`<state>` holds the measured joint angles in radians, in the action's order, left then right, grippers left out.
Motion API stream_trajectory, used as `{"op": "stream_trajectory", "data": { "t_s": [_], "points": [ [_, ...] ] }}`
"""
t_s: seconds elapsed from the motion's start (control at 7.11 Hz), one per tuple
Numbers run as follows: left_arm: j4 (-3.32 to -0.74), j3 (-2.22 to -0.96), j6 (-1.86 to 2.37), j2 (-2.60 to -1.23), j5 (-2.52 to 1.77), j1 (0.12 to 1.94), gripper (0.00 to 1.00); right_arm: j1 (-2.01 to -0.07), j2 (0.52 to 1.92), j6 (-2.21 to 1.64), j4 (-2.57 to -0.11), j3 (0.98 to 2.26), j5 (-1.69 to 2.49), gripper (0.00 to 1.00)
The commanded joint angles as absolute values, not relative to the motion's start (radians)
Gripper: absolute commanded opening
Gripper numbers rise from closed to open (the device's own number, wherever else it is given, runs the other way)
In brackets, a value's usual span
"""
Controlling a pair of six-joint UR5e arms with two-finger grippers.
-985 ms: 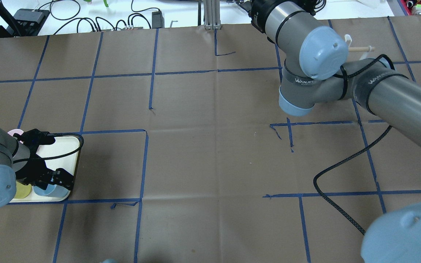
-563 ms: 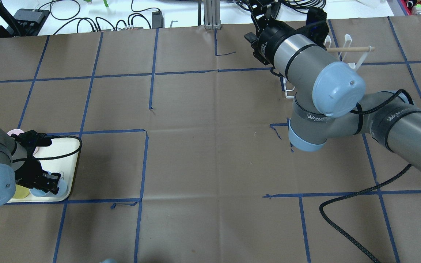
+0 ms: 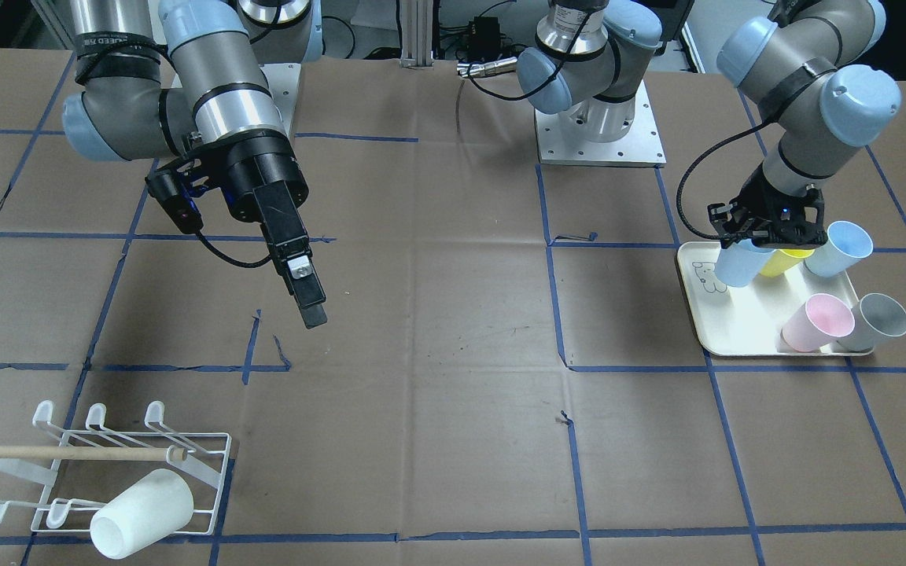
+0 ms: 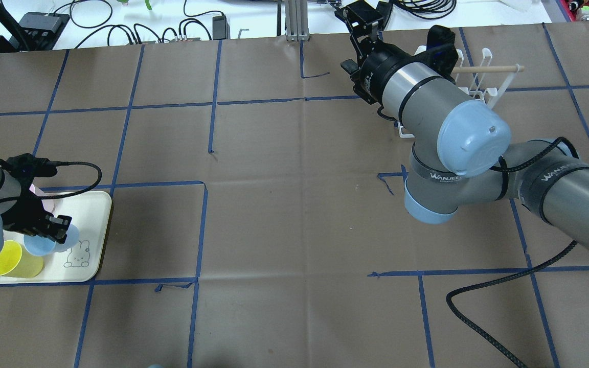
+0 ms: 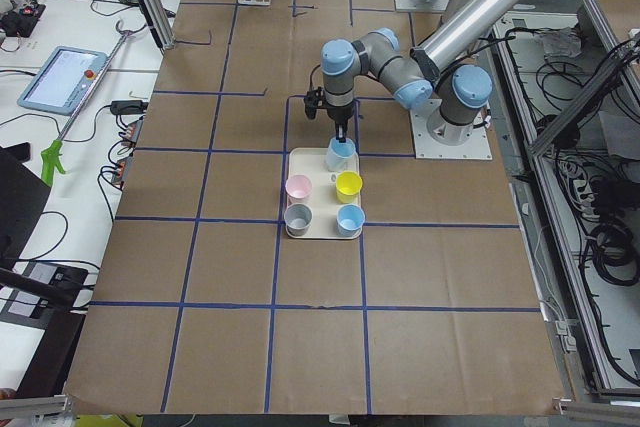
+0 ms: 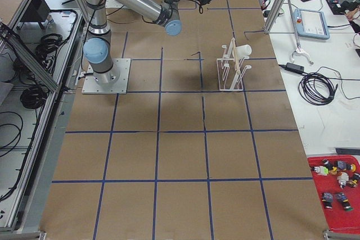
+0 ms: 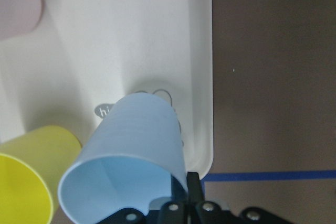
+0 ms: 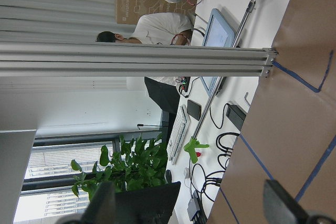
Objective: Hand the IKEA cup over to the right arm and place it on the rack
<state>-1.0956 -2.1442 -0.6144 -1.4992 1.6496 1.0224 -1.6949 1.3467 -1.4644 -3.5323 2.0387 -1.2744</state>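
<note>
My left gripper (image 3: 767, 229) is shut on a light blue cup (image 3: 738, 264) and holds it tilted just above the cream tray (image 3: 736, 334). The wrist view shows the cup (image 7: 131, 150) gripped at its rim over the tray's corner (image 7: 202, 77). It also shows from overhead (image 4: 44, 244). My right gripper (image 3: 313, 314) hangs open and empty over the table, well apart from the rack; its two fingertips (image 8: 105, 203) stand wide apart. The white wire rack (image 3: 107, 472) with its wooden dowel carries a white cup (image 3: 142, 515). Overhead, my right arm partly hides the rack (image 4: 481, 76).
On the tray stand a yellow cup (image 3: 785, 263), another light blue cup (image 3: 838, 248), a pink cup (image 3: 815, 322) and a grey cup (image 3: 878, 322). A black cable (image 4: 478, 306) trails over the table under the right arm.
My left gripper shut on the light blue cup and raised it, uncovering the rabbit drawing on the tray. My right arm swung back from over the rack, exposing it.
</note>
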Motion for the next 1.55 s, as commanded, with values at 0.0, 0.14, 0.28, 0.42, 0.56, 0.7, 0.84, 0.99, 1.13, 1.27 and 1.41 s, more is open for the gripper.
{"op": "stream_trajectory", "data": {
  "t_s": [0.0,0.14,0.28,0.42,0.56,0.7,0.84,0.99,1.13,1.27,1.41],
  "points": [
    [-1.31,-1.887,-0.55,-1.515,1.608,1.128,0.0,-1.695,1.338,-1.465,-3.531,2.039,-1.275,1.0],
    [-1.418,-1.743,-0.54,-1.555,1.602,1.152,0.0,-1.695,1.339,-1.465,-3.531,2.046,-1.275,1.0],
    [-1.487,-1.594,-0.54,-1.633,1.53,1.173,0.0,-1.695,1.338,-1.465,-3.533,2.052,-1.275,1.0],
    [-1.52,-1.483,-0.538,-1.69,1.502,1.211,0.0,-1.697,1.341,-1.465,-3.528,2.059,-1.278,1.0],
    [-1.52,-1.438,-0.541,-1.713,1.491,1.242,0.0,-1.697,1.347,-1.463,-3.511,2.059,-1.279,1.0],
    [-1.496,-1.437,-0.546,-1.715,1.42,1.259,0.0,-1.697,1.342,-1.462,-3.51,2.057,-1.281,1.0],
    [-1.43,-1.445,-0.548,-1.729,1.311,1.265,0.0,-1.697,1.344,-1.462,-3.479,2.059,-1.279,1.0],
    [-1.363,-1.465,-0.549,-1.738,1.227,1.275,0.0,-1.7,1.359,-1.456,-3.406,2.06,-1.278,1.0],
    [-1.257,-1.506,-0.563,-1.733,1.124,1.299,0.0,-1.701,1.355,-1.448,-3.395,2.06,-1.275,1.0],
    [-1.117,-1.567,-0.566,-1.72,1.032,1.333,0.0,-1.701,1.345,-1.448,-3.395,2.059,-1.273,1.0],
    [-0.96,-1.65,-0.566,-1.698,0.953,1.369,0.0,-1.701,1.348,-1.451,-3.395,2.06,-1.27,1.0]
  ]
}}
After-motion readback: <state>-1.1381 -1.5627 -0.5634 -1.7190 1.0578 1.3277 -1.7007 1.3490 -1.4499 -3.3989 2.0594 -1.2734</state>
